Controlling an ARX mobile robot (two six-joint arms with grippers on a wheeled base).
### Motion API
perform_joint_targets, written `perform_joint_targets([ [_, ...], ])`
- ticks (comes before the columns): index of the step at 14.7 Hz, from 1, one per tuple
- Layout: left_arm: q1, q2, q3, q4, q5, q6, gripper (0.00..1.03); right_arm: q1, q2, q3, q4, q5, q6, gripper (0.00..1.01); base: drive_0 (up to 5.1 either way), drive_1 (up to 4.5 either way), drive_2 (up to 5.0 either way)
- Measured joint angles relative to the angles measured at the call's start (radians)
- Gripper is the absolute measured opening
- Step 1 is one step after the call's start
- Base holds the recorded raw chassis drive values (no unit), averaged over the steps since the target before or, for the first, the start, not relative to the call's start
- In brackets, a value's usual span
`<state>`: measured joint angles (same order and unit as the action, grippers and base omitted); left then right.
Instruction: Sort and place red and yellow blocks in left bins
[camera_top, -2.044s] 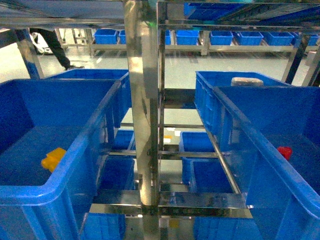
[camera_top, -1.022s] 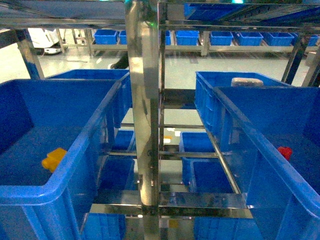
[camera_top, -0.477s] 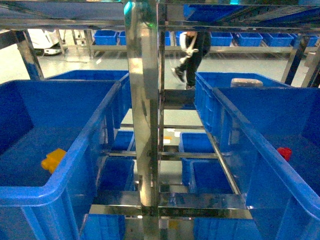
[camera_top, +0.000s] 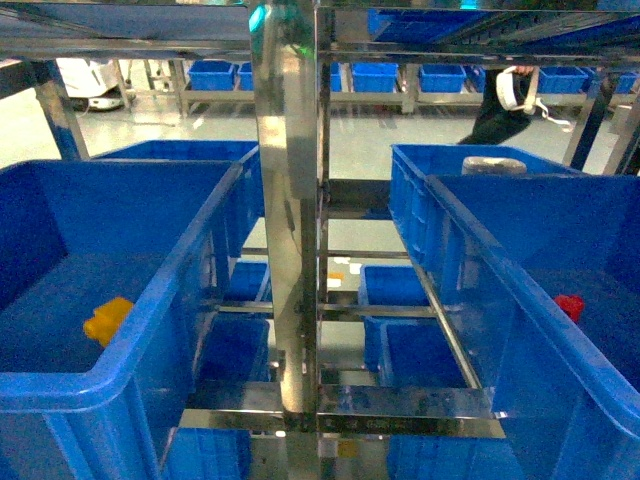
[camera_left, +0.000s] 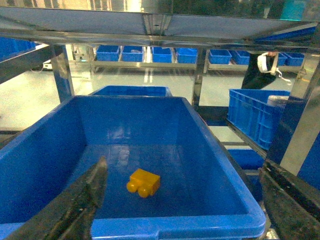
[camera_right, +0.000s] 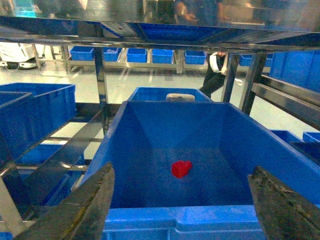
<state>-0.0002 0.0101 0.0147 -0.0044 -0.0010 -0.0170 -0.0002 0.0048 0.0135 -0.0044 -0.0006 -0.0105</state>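
Observation:
The orange-yellow block (camera_top: 106, 321) (camera_left: 144, 182) lies on the floor of the large blue left bin (camera_top: 205, 245) (camera_left: 170, 221), studs toward the camera. The small red block (camera_top: 569, 306) (camera_right: 181, 168) lies on the floor of the matching blue bin on the right (camera_top: 470, 250) (camera_right: 200, 217). My left gripper (camera_left: 183, 168) hangs open over the left bin's near rim, well short of the yellow block. Above the right bin's near rim, my right gripper (camera_right: 182, 172) is open too, holding nothing. Neither gripper shows in the head view.
A steel rack post (camera_top: 285, 200) stands between the two bins, with shelf rails above. Smaller blue crates (camera_top: 400, 285) sit behind and below. A pale object (camera_top: 490, 163) rests on the rear right crate. A person (camera_top: 505, 105) walks at the back right.
A person in the background has walked from the middle to the far right. Both blocks and both bins stay where they were.

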Motion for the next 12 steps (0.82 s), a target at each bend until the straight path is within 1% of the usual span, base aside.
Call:
perform_joint_targets([
  [1, 0.0, 0.0, 0.0, 0.0, 0.0, 0.002, 1.0, 0.0, 0.0, 0.0, 0.0, 0.0, 0.0, 0.93, 0.0, 0.0, 0.0],
  [2, 0.0, 0.0, 0.0, 0.0, 0.0, 0.002, 0.97, 0.0, 0.0, 0.0, 0.0, 0.0, 0.0, 1.0, 0.0, 0.0, 0.0],
  [3, 0.0, 0.0, 0.0, 0.0, 0.0, 0.002, 0.98, 0.0, 0.0, 0.0, 0.0, 0.0, 0.0, 0.97, 0.0, 0.0, 0.0],
  [12, 0.0, 0.0, 0.0, 0.0, 0.0, 0.002, 0.98, 0.0, 0.0, 0.0, 0.0, 0.0, 0.0, 0.98, 0.0, 0.0, 0.0],
])
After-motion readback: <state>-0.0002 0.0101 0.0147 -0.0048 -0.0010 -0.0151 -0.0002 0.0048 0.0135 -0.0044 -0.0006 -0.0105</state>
